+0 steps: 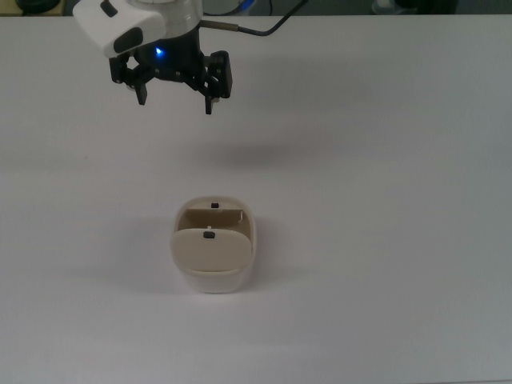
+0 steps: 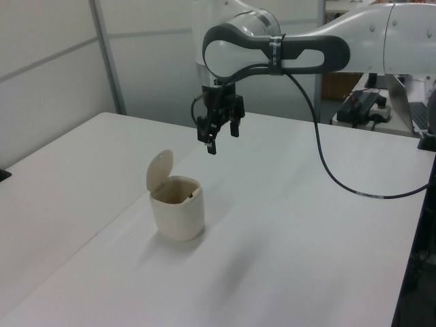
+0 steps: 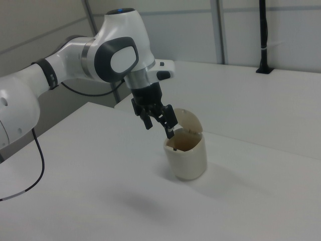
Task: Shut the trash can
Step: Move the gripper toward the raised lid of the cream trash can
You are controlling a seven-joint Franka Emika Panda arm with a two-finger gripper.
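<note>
White and bare, the desk point(image 1: 384, 240) carries only the trash can point(image 1: 214, 276), which stands near the middle of the top view with its lid point(image 2: 159, 170) swung up on its hinge and the mouth open. Well above and away from it, toward the top view's upper left, the gripper point(image 1: 176, 100) hangs with its jaws spread wide and nothing between them.

The can looks like thin, light plastic: stiff enough to keep its shape, but likely to slide or tip on the smooth desk if pushed sideways. No grasp seems needed; a gentle downward press on the raised lid's back, near its free edge, should fold it shut.

Only the left view shows how steeply the lid stands, nearly upright. The top view alone shows the small black tab point(image 1: 210, 235) on the lid. In the right view the gripper overlaps the can's rim, hiding their separation.
</note>
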